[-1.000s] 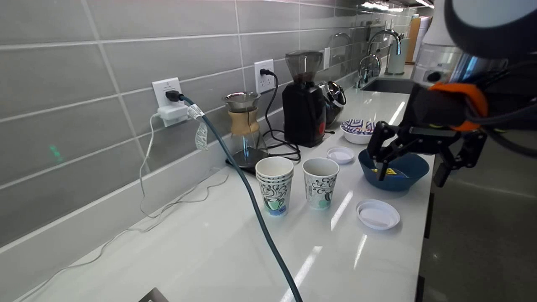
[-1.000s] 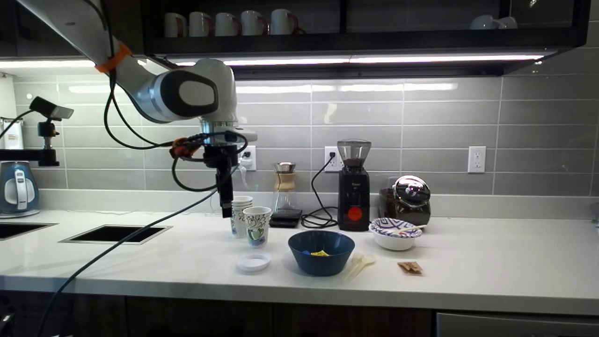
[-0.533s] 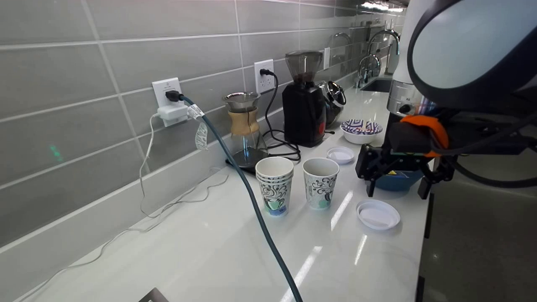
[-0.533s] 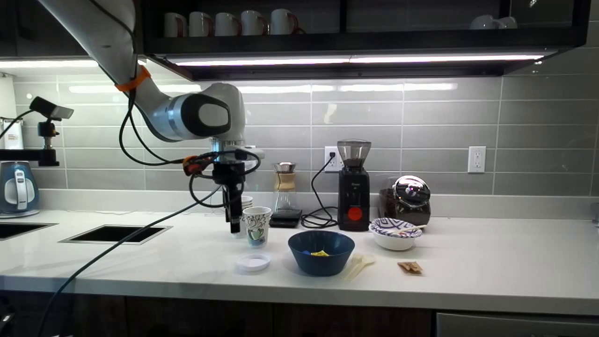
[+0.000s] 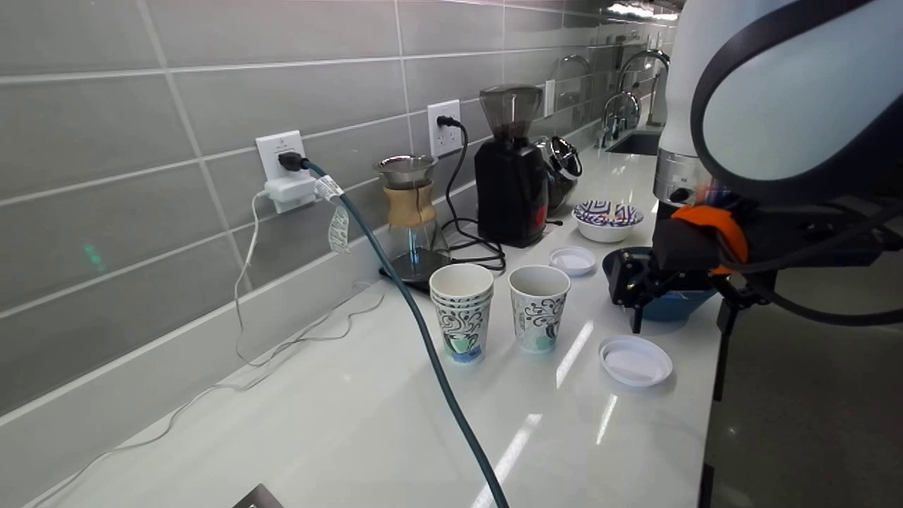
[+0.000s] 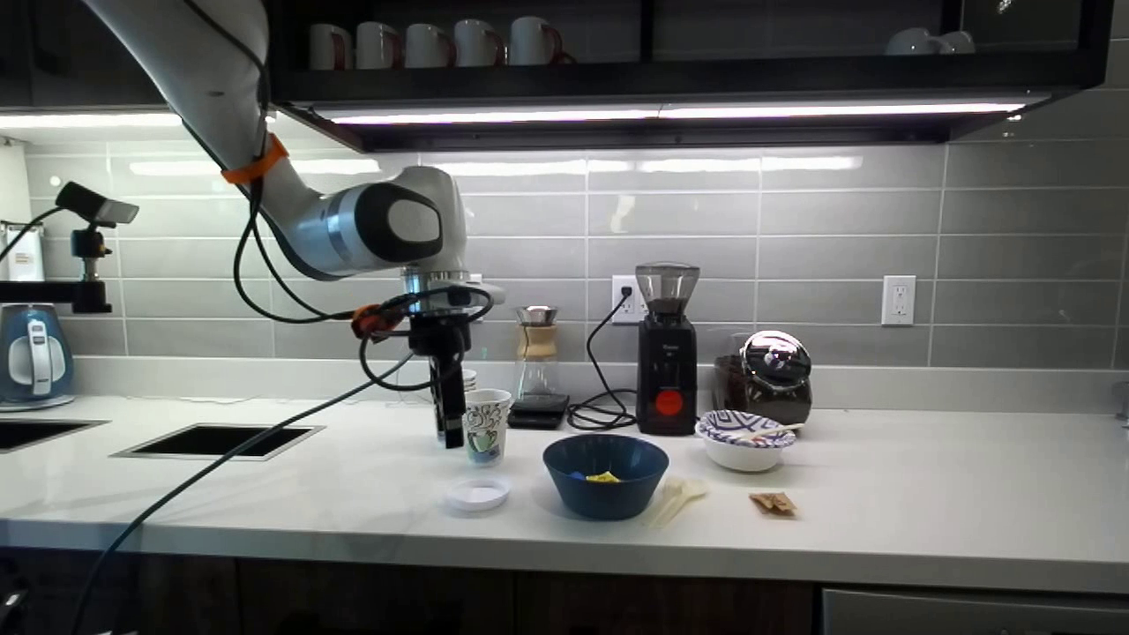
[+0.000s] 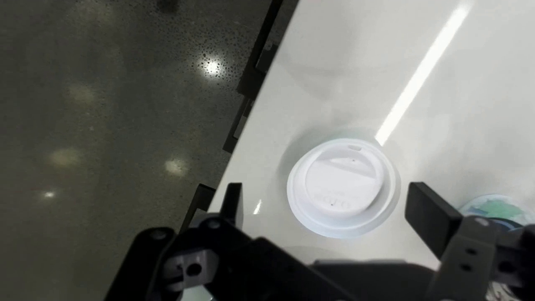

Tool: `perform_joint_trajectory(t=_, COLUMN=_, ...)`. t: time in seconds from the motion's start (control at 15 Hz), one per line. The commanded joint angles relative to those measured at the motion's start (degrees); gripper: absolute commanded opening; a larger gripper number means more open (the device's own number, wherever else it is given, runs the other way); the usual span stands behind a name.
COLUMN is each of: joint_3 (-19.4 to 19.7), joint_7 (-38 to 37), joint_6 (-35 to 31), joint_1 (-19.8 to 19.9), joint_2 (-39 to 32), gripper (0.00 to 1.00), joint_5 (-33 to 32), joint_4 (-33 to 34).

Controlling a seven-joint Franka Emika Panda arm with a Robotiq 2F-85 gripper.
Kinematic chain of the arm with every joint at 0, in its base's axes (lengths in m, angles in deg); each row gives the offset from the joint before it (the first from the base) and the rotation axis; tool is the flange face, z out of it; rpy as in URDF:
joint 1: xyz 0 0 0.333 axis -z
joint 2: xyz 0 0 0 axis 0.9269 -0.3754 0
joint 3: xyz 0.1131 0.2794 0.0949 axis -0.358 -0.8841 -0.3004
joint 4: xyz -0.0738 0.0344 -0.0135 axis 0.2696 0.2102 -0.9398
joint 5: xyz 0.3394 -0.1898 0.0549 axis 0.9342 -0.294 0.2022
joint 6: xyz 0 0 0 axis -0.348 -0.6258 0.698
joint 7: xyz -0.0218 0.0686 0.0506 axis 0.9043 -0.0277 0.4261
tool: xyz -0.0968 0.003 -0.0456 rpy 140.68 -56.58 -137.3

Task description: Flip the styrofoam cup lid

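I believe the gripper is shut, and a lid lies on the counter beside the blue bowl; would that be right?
Not quite: the gripper is open, as the wrist view shows, with its fingers wide apart. A lid does lie on the counter beside the blue bowl.

A stack of patterned paper cups (image 5: 462,317) is standing near a single cup (image 5: 539,310) on a white counter (image 5: 317,423), while a glass-and-wood coffee maker (image 5: 410,204) and a black grinder (image 5: 511,190) are lining the gray tiled wall (image 6: 847,212). In an exterior view, a dark blue bowl (image 6: 606,504) is holding a yellow item (image 6: 603,477) — pale utensils (image 6: 677,501) are lying just beside it. A patterned bowl (image 6: 743,457) is sitting by a shiny-topped jar (image 6: 772,379), with a brown packet (image 6: 774,504) lying nearby. Overhead, five mugs (image 6: 429,46) are standing in a row on a dark shelf (image 6: 617,85) — a light strip (image 6: 547,115) glowing below.
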Motion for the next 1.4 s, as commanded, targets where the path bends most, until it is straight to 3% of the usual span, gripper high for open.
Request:
perform_joint_trajectory(t=0.0, joint_3=1.0, joint_7=-8.28, joint_6=-0.52, joint_1=-1.8, joint_2=-6.6, gripper=1.0, joint_5=-7.65, joint_4=3.99)
perform_joint_trajectory(t=0.33, joint_3=3.5, joint_7=-16.3, joint_6=-1.14, joint_1=-5.73, joint_2=-13.55, gripper=1.0, joint_5=-15.03, joint_4=8.46)
perform_joint_trajectory(t=0.87, joint_3=9.47, joint_7=-18.67, joint_6=-2.78, joint_1=-11.37, joint_2=-20.64, gripper=1.0, joint_5=-17.12, joint_4=12.68)
perform_joint_trajectory(t=1.33, joint_3=11.5, joint_7=-17.83, joint_6=-2.95, joint_1=-13.45, joint_2=-21.57, gripper=1.0, joint_5=-15.85, joint_4=13.95)
